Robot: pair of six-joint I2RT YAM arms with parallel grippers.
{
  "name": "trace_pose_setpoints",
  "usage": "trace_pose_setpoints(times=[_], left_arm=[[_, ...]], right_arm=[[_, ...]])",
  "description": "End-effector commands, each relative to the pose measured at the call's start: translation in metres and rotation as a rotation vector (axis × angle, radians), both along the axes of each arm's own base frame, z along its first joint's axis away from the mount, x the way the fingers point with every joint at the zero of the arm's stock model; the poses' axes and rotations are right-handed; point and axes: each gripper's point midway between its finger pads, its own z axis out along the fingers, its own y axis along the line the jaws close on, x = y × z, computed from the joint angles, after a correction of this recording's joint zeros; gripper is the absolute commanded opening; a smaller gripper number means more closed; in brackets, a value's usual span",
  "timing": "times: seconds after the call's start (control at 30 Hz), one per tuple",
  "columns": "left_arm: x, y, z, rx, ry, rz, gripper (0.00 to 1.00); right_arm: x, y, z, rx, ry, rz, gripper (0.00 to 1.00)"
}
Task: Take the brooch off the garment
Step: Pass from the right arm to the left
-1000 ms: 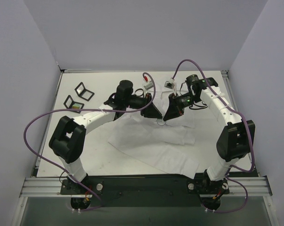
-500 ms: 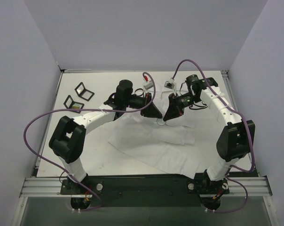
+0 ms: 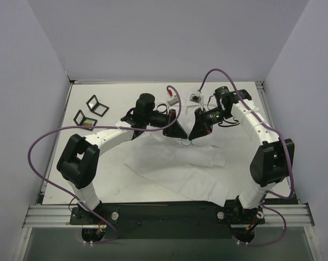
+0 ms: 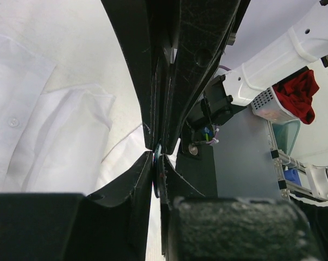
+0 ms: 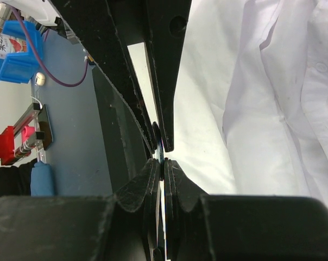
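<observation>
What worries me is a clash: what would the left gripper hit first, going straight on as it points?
Probably the right gripper, tip to tip with the left gripper just over the white shirt.

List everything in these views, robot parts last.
garment: one, white, spread across the table's middle
brooch: one, small, colour unclear, on the garment where both sets of fingertips meet
square frames: two, black, table's far left
small parts: two, white, one with red, near the far edge
table: one, white
cables: two, purple, along the arms
left gripper: black, fingers nearly together at the brooch
right gripper: black, fingers shut at the brooch
</observation>
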Motion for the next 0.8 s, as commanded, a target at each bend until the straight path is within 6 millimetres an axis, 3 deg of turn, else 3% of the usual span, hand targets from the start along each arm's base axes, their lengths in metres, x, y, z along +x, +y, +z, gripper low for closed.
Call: trace_pose_setpoints(times=[0.0,0.13,0.27,0.37,0.57,0.63,0.7,0.73,0.77], left_arm=[[-0.002,-0.002,0.024,-0.047,-0.061,-0.015,0.14],[-0.004,-0.003,0.023,-0.045,-0.059,-0.023,0.0],[0.0,-0.002,0.022,-0.037,-0.077,-0.009,0.0],[0.01,0.003,0.017,0.002,-0.115,0.026,0.0],[0.042,0.038,0.026,0.124,-0.274,0.182,0.0],[0.056,0.055,0.025,0.177,-0.314,0.246,0.0],[0.062,0.07,0.028,0.217,-0.382,0.278,0.0],[0.077,0.084,0.029,0.262,-0.414,0.351,0.0],[0.08,0.094,0.029,0.298,-0.456,0.365,0.0]], right_arm=[[-0.005,0.003,0.02,0.052,-0.021,0.013,0.0],[-0.005,0.004,0.019,0.052,-0.024,0.014,0.0],[-0.001,0.003,0.023,0.044,-0.04,0.009,0.0],[0.001,-0.001,0.029,0.014,-0.065,0.0,0.11],[0.001,-0.015,0.044,-0.066,-0.179,-0.033,0.57],[0.0,-0.019,0.047,-0.087,-0.198,-0.043,0.61],[-0.001,-0.025,0.048,-0.12,-0.22,-0.064,0.71],[-0.002,-0.027,0.05,-0.132,-0.239,-0.071,0.76],[-0.003,-0.028,0.049,-0.139,-0.241,-0.072,0.87]])
